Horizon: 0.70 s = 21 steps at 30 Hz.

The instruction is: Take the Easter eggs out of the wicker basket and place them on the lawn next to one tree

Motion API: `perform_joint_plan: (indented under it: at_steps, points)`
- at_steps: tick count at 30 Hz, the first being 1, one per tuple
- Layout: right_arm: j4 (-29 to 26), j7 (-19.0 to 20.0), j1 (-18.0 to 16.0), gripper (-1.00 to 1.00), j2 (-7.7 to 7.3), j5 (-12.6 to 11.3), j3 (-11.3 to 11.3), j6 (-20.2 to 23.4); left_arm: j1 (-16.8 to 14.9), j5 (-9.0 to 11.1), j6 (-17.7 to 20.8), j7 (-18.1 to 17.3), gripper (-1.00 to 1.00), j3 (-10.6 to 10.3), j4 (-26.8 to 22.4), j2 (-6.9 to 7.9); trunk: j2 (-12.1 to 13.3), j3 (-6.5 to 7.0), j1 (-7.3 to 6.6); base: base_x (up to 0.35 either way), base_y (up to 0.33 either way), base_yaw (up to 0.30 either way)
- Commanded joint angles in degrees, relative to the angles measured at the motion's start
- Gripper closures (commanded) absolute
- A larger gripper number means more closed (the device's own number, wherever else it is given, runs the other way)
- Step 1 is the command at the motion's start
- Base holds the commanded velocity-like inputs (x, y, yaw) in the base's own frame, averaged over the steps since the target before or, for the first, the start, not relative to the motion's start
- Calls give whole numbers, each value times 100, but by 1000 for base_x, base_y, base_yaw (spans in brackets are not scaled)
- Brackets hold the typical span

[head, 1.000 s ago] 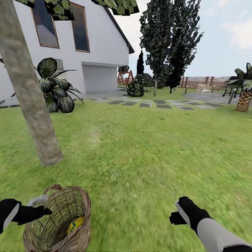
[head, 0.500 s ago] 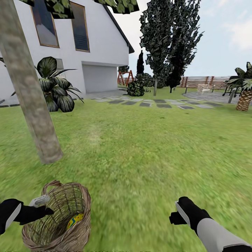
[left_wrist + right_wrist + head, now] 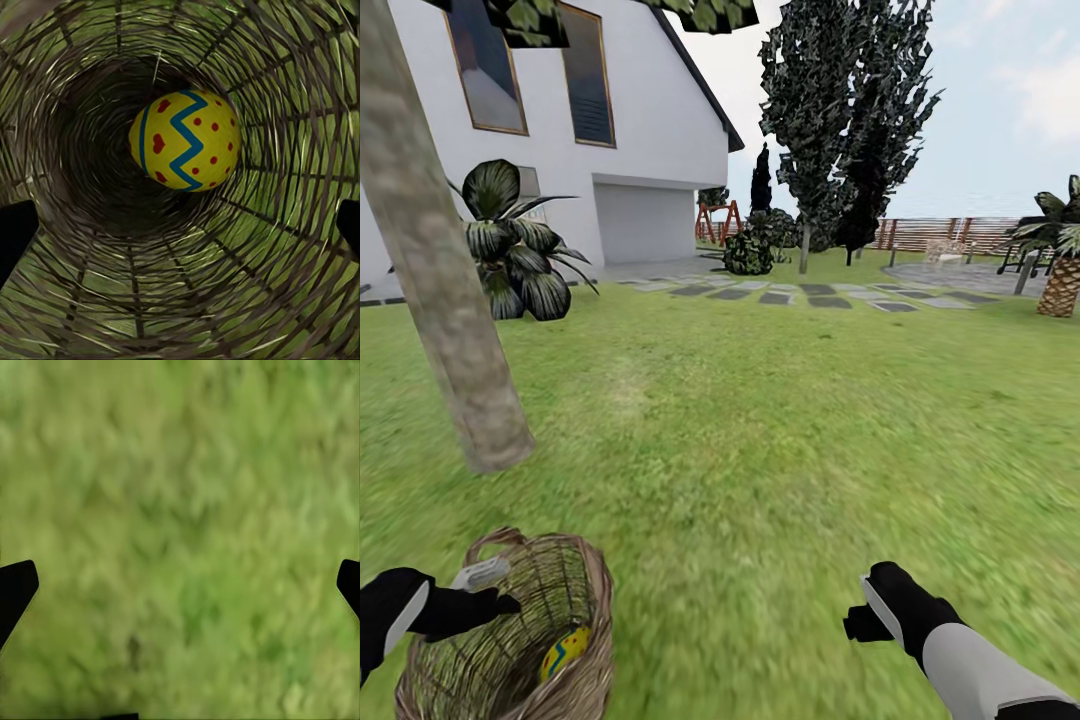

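now the basket (image 3: 510,640) sits on the lawn (image 3: 780,440) just beside the tree (image 3: 445,300), one egg (image 3: 185,140) visible inside; the left gripper (image 3: 485,592), spread wide at its rim, likely must reach in, while the right gripper (image 3: 865,615) hangs released.

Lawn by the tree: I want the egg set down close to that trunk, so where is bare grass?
Bare lawn lies between the tree and the wicker basket, and widely beside the trunk toward the right gripper. Crowded: the basket with the Easter egg and left gripper.
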Motion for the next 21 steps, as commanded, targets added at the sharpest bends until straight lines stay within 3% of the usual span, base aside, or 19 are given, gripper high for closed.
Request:
perform_joint_plan:
  at_steps: [1,16,21]
  points:
    - [-8,-37,-2,-100,-4,-50,39,27,-3,32,45,9,-100,16,-4,-5,-44,-24,22,53,0,0]
    - [-7,-43,-2,-100,4,-52,39,27,-3,36,46,4,-100,32,-4,0,-646,-294,352,6,0,0]
    - [-7,-41,-2,-100,4,-51,39,27,-2,36,47,3,-100,29,-4,-7,-652,-404,365,0,0,0]
